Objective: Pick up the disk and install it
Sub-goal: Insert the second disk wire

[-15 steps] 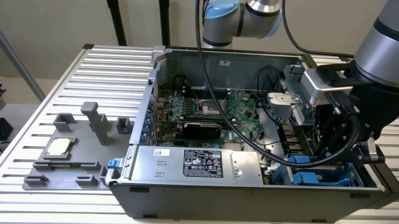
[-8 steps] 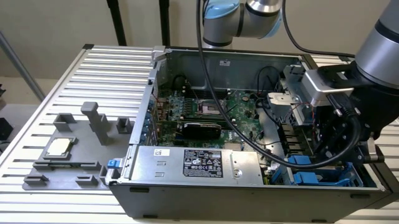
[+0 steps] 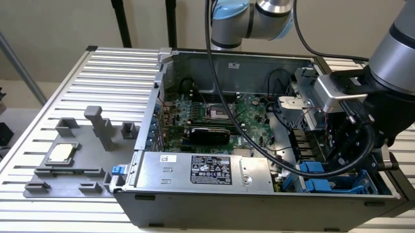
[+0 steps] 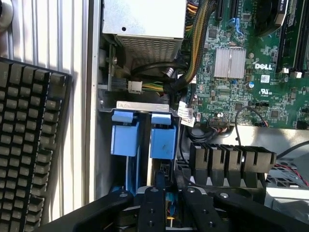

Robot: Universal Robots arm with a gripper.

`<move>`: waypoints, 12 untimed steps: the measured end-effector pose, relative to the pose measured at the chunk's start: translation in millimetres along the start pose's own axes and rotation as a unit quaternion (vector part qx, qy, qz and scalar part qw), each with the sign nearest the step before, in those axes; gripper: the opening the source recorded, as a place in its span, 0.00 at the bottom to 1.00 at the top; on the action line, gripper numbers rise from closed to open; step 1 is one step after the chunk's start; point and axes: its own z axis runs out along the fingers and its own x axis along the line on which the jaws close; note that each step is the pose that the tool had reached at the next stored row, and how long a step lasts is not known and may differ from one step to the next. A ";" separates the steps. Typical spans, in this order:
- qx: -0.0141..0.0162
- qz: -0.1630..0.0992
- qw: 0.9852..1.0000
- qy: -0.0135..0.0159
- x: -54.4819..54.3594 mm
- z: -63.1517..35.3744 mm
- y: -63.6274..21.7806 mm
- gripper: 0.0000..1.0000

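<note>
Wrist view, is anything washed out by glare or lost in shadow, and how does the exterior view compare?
Wrist view: the ribbed silver heatsink on the green motherboard blooms nearly white, and the black pincer sits in deep shadow. Exterior view: lighting is soft and even, with mild sheen on the slatted grey metal table and darkness inside the open grey computer case.

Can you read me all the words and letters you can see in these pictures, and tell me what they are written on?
"DELL": white letters on the green motherboard, beside the silver heatsink.
Black label on the grey power supply box: print and symbols too small to read.
Small white sticker on that box: too blurred to read.
White tag near the cables: too small to read.
White sticker on the board: too small to read.
</note>
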 end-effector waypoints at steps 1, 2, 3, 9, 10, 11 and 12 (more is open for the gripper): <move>0.000 0.000 1.000 0.000 0.0 0.2 -0.1 0.20; 0.000 -0.001 1.000 -0.001 0.0 0.4 -0.2 0.20; 0.000 -0.001 1.000 -0.001 0.0 0.5 -0.3 0.20; 0.000 -0.002 1.000 -0.003 -0.2 0.6 -0.4 0.20; 0.000 -0.002 1.000 -0.003 -0.4 0.5 -0.4 0.20; 0.000 -0.002 1.000 -0.003 -0.7 0.3 -0.4 0.20; 0.000 -0.002 1.000 -0.003 -1.1 0.3 -0.5 0.20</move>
